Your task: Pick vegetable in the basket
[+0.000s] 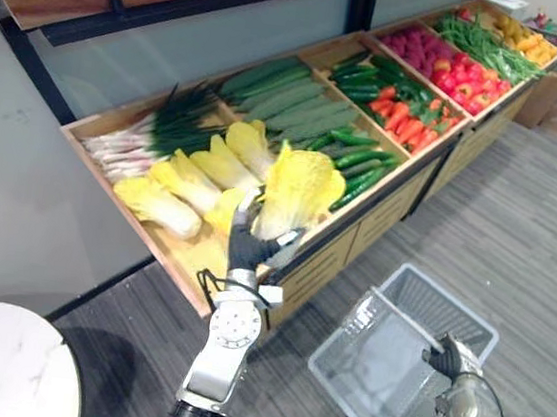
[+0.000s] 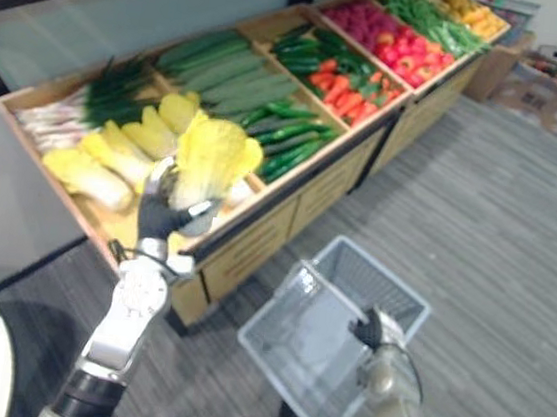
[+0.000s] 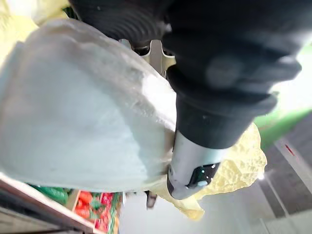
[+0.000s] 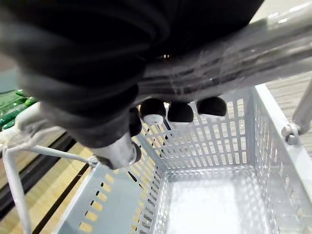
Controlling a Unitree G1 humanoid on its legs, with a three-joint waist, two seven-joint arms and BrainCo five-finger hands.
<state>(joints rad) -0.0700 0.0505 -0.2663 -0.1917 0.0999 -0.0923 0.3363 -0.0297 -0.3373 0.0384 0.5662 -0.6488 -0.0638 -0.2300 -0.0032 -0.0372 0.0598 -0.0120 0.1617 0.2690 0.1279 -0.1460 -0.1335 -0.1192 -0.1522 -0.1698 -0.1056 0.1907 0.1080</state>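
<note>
Left hand (image 1: 247, 248) is clamped round the yellow cabbage (image 1: 301, 186), held up over the shelf (image 1: 388, 216) edge. Right hand (image 1: 448, 359) curls round the empty basket (image 1: 381, 366) by its handle (image 4: 234, 53), well apart. Best: firm grip, swing across w/o tilting, lower inside, then release.

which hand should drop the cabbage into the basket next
Left. The left hand is curled round the cabbage, held above the stall. The right hand is shut on the handle of the empty basket, so it is better kept holding that steady.
</note>
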